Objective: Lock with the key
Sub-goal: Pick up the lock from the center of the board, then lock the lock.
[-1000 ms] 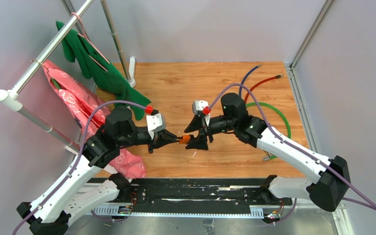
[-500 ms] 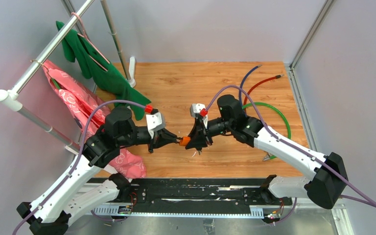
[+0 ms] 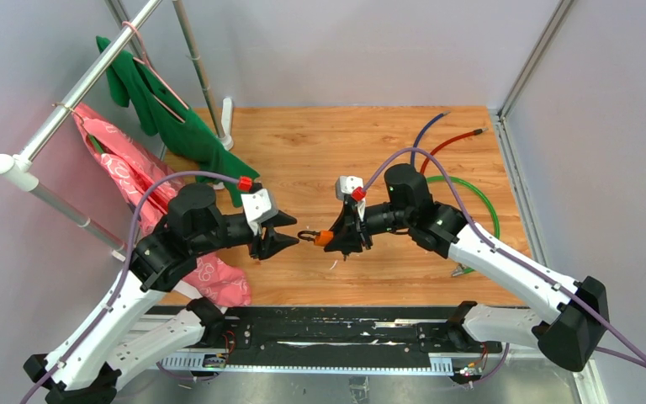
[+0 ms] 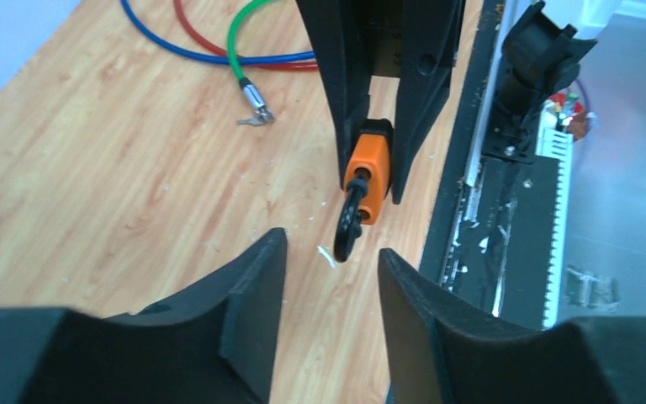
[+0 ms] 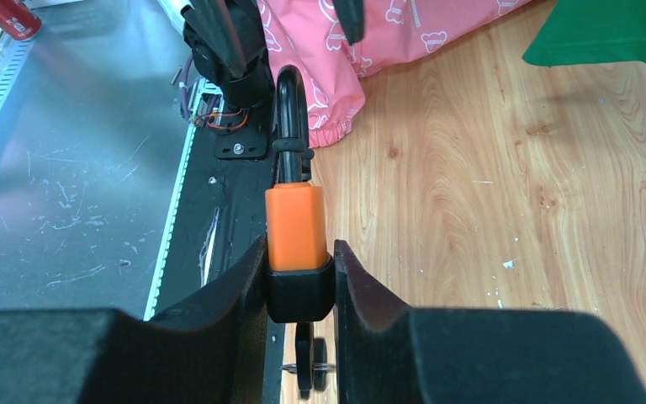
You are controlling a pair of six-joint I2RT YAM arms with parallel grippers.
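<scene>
Orange padlock (image 5: pixel 296 227) pinched btwn R fingers (image 5: pixel 234 307); L fingers (image 4: pixel 248 295) apart, near shackle (image 4: pixel 346 229).

Padlock (image 3: pixel 323 238) in right end effector (image 3: pixel 333 240) (shackle (image 3: pixel 306 236) outward)

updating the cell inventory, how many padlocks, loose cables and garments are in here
padlocks: 1, orange plastic-bodied padlock
coated cables: 3, green cable, red cable, blue cable
cloth garments: 2, green garment, pink patterned garment
total: 6
</scene>
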